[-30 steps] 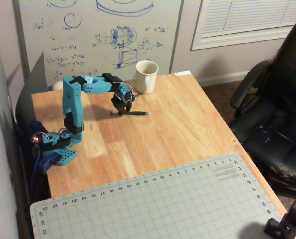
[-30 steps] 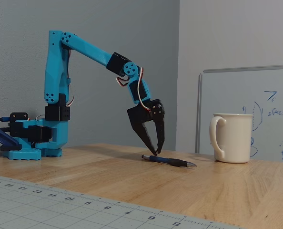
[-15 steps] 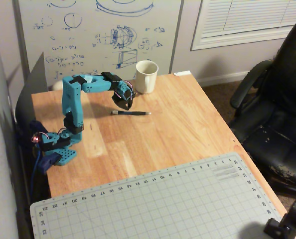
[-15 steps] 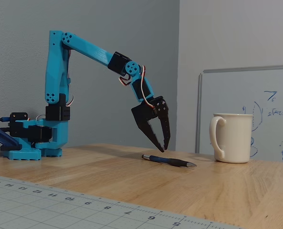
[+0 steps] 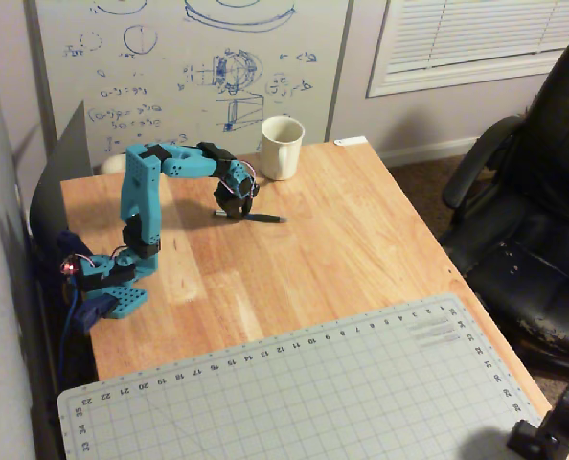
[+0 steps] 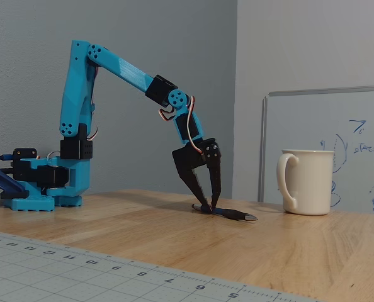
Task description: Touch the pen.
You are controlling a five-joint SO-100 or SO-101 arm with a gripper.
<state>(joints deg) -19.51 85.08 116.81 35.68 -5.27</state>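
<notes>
The fixed view shows the gripper [image 6: 209, 207] tips narrowly parted, down on the pen [image 6: 232, 214]; overhead, the arm hides this contact.

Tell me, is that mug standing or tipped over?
Standing. The mug sits upright on the table, handle at its side; the overhead view shows its open mouth facing up.

Fixed view: arm base [image 6: 33, 182] at left on the table [image 6: 313, 251]; gripper [image 6: 208, 207] down on the pen [image 6: 232, 214] near centre; mug [image 6: 308, 182] to the right; whiteboard [image 6: 357, 145] behind the mug; cutting mat [image 6: 80, 277] in front.
</notes>
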